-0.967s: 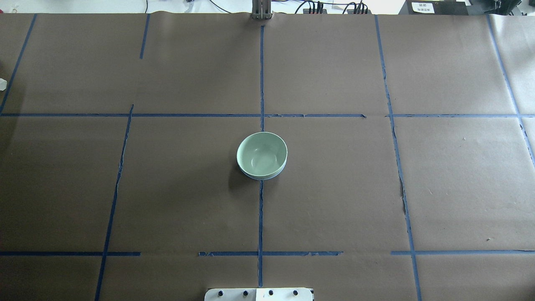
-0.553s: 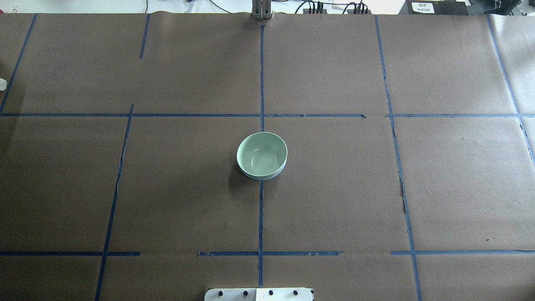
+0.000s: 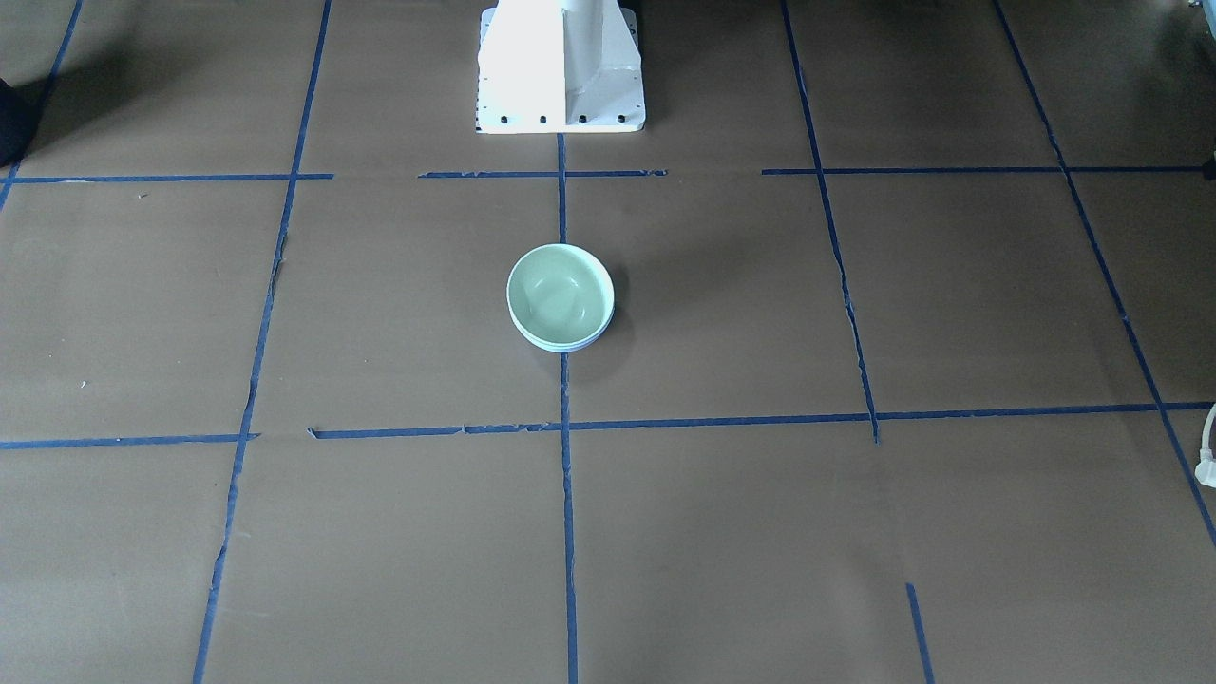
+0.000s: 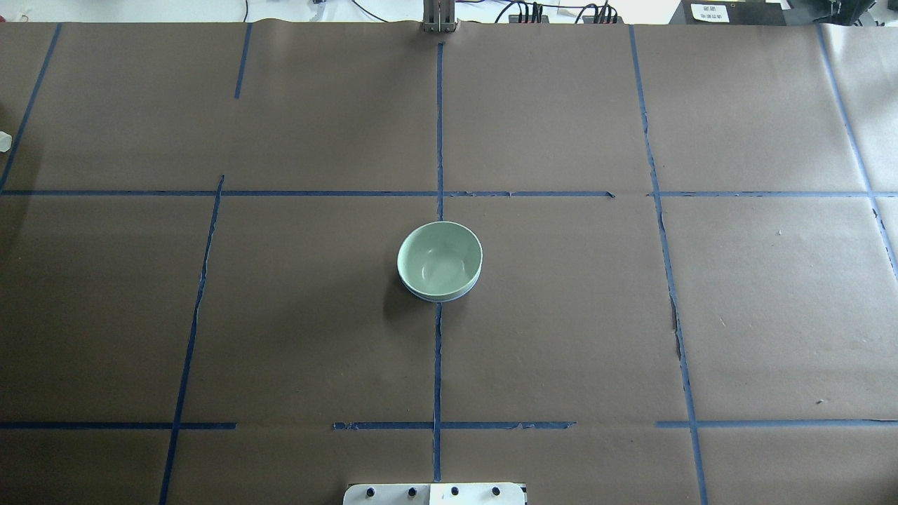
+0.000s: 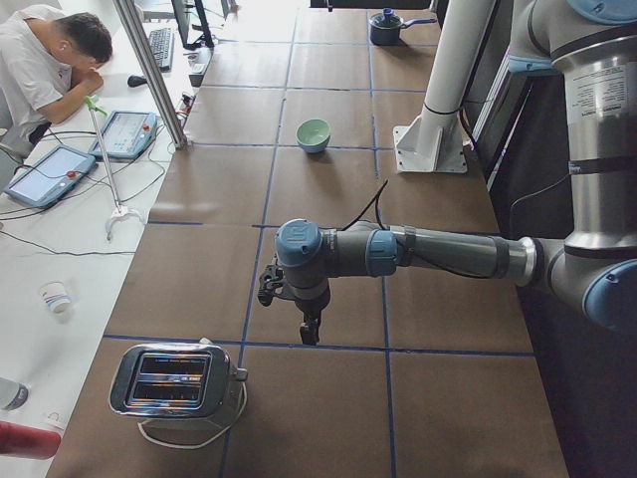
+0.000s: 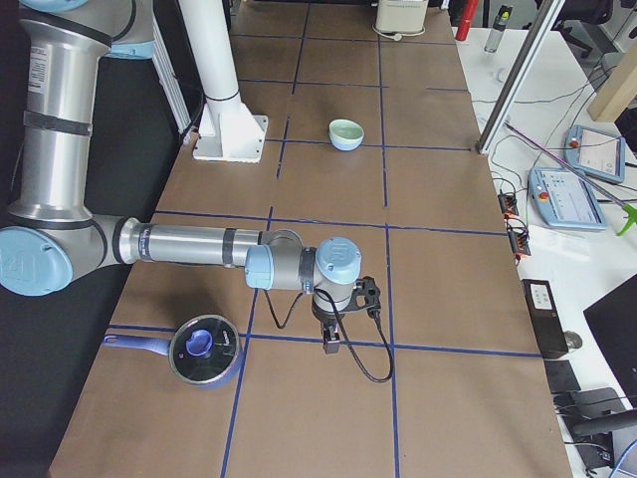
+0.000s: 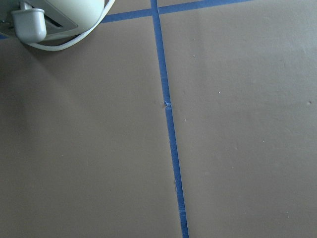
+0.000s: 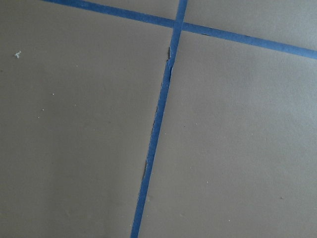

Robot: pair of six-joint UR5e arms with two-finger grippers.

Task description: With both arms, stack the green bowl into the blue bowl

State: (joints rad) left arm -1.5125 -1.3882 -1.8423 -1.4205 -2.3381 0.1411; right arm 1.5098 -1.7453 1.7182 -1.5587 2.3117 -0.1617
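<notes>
The green bowl (image 4: pixel 440 258) sits nested inside the blue bowl (image 4: pixel 444 299) at the table's centre; only a thin pale rim of the blue bowl shows under it. Both also show in the front view, green bowl (image 3: pixel 559 294) and blue bowl (image 3: pixel 568 349). My left gripper (image 5: pixel 310 335) points down over the paper far from the bowls, near the table's left end. My right gripper (image 6: pixel 333 345) points down near the right end. Each shows only in a side view, so I cannot tell whether it is open or shut. Neither holds anything that I can see.
A toaster (image 5: pixel 175 382) stands near the left gripper; its lever and cord show in the left wrist view. A blue pot with a dark lid (image 6: pixel 204 351) stands beside the right gripper. The white pedestal (image 3: pixel 560 66) stands on the near side of the bowls. A person (image 5: pixel 45 60) sits at the far side.
</notes>
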